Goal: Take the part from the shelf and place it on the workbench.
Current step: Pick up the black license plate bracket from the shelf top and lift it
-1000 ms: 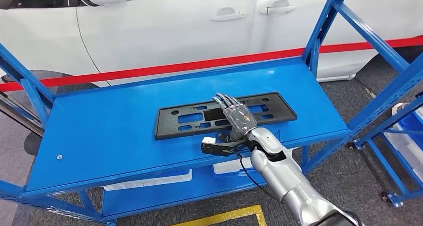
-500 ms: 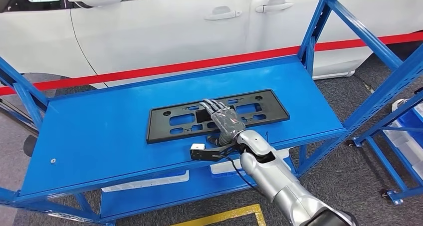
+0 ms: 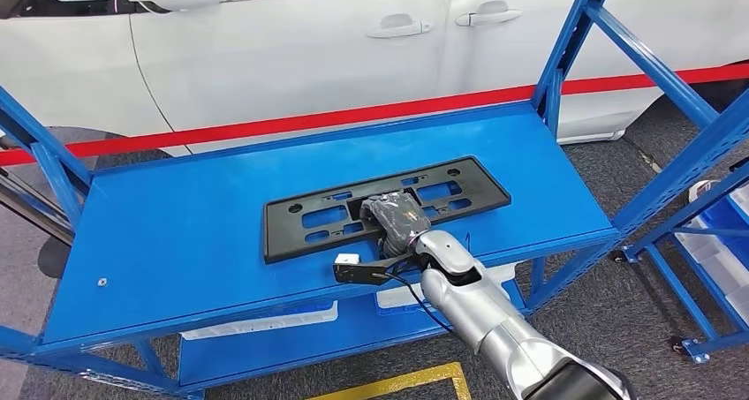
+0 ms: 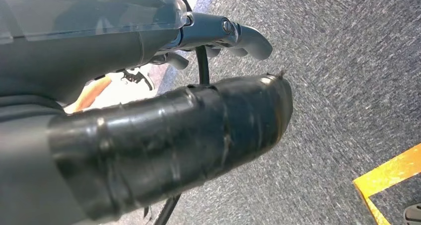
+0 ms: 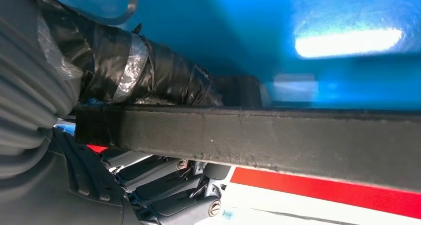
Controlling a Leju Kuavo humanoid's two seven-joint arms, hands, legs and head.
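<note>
The black plastic frame [image 3: 385, 206] lies flat on the blue shelf [image 3: 177, 232]. The right hand [image 3: 395, 219] grips its near edge, thumb beneath and fingers [image 5: 164, 185] curled over. The left hand [image 4: 149, 135] hangs above grey carpet [image 4: 347, 86], grasp indeterminable.

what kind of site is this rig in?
Likely a car assembly or auto workshop floor. A white car stands behind a red barrier tape. The blue steel shelf holds a black plastic licence plate bracket that the right hand grips. Yellow floor marking suggests marked work zones.
</note>
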